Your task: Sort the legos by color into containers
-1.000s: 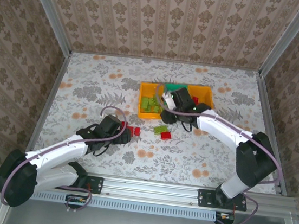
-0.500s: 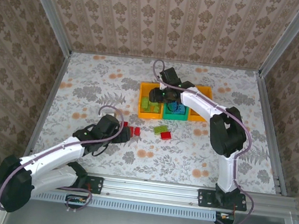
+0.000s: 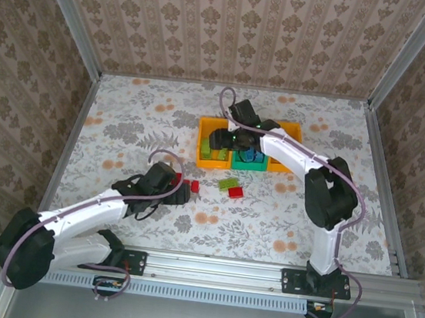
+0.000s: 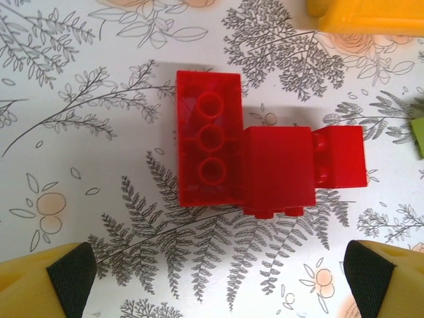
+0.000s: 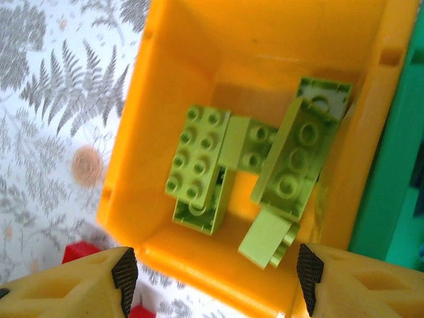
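1. Left gripper (image 4: 218, 291): jaws spread wide with nothing between them. In its wrist view the fingertips (image 4: 66, 278) sit at the 7 and 5 o'clock corners, above the table (image 4: 99, 99).
2. Red legos (image 4: 265, 165): three pieces touching in a cluster on the table, at 12 o'clock from the left gripper. A flat brick lies underside up, a taller block abuts its 3 o'clock side, and a smaller block sits just beyond that.
3. Right gripper (image 5: 215, 278): jaws apart and empty, hanging over the near wall of the left bin.
4. Left bin (image 5: 132, 132): orange. It holds green legos (image 5: 199, 159), about five in a loose pile, only one studs up, one tilted toward the 3 o'clock wall.
5. Middle bin (image 5: 391, 185): green, touching the left bin at its 3 o'clock side. The top view shows blue legos (image 3: 253, 158) inside.
6. Right bin (image 3: 293, 130): orange, at 3 o'clock of the middle bin, partly under the right arm. Contents cannot be told.
7. Loose green lego (image 3: 228, 183) and loose red lego (image 3: 236, 194): on the table just beside each other, at 6 o'clock from the bins.
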You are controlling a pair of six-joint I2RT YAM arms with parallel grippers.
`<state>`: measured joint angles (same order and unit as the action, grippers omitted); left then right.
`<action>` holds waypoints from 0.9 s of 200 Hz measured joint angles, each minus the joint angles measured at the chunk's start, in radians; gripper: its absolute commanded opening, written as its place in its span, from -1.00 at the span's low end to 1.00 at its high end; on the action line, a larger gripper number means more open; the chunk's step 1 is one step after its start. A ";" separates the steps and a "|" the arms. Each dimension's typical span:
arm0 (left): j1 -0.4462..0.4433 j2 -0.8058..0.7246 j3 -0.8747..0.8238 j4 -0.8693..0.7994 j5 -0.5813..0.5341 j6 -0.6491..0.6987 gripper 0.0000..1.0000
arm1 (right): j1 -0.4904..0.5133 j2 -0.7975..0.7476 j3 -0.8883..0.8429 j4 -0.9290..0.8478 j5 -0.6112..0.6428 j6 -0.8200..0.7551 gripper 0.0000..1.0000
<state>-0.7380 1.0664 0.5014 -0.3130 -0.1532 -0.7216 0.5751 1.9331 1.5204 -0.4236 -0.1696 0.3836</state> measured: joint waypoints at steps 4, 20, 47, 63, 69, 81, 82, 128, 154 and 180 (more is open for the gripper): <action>-0.002 0.000 0.002 0.000 -0.003 0.000 1.00 | 0.007 -0.014 -0.016 0.007 0.000 -0.015 0.37; -0.002 -0.004 0.002 -0.002 -0.017 -0.001 1.00 | 0.058 -0.077 -0.096 0.036 0.006 -0.106 0.45; 0.013 -0.074 -0.011 -0.020 -0.039 -0.013 1.00 | 0.159 -0.134 -0.212 0.069 0.034 -0.291 0.49; 0.042 -0.127 -0.021 -0.048 -0.053 -0.023 1.00 | 0.201 -0.133 -0.262 0.082 0.034 -0.384 0.49; 0.051 -0.140 -0.024 -0.058 -0.056 -0.027 1.00 | 0.208 -0.132 -0.277 0.083 0.033 -0.413 0.49; 0.071 -0.164 -0.032 -0.079 -0.062 -0.032 1.00 | 0.211 -0.131 -0.294 0.085 0.029 -0.461 0.49; 0.072 -0.165 -0.032 -0.080 -0.062 -0.032 1.00 | 0.211 -0.131 -0.294 0.085 0.029 -0.464 0.49; 0.106 -0.215 -0.067 -0.124 -0.063 -0.043 1.00 | 0.232 -0.069 -0.266 0.116 0.026 -0.575 0.50; 0.116 -0.218 -0.076 -0.129 -0.056 -0.043 1.00 | 0.260 -0.012 -0.231 0.120 0.026 -0.613 0.50; 0.124 -0.218 -0.083 -0.130 -0.051 -0.043 1.00 | 0.277 0.019 -0.208 0.120 0.026 -0.638 0.49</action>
<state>-0.6140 0.8486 0.4183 -0.4435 -0.2043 -0.7647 0.8516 1.9518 1.3125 -0.3035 -0.1432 -0.2543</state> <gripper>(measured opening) 0.999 0.747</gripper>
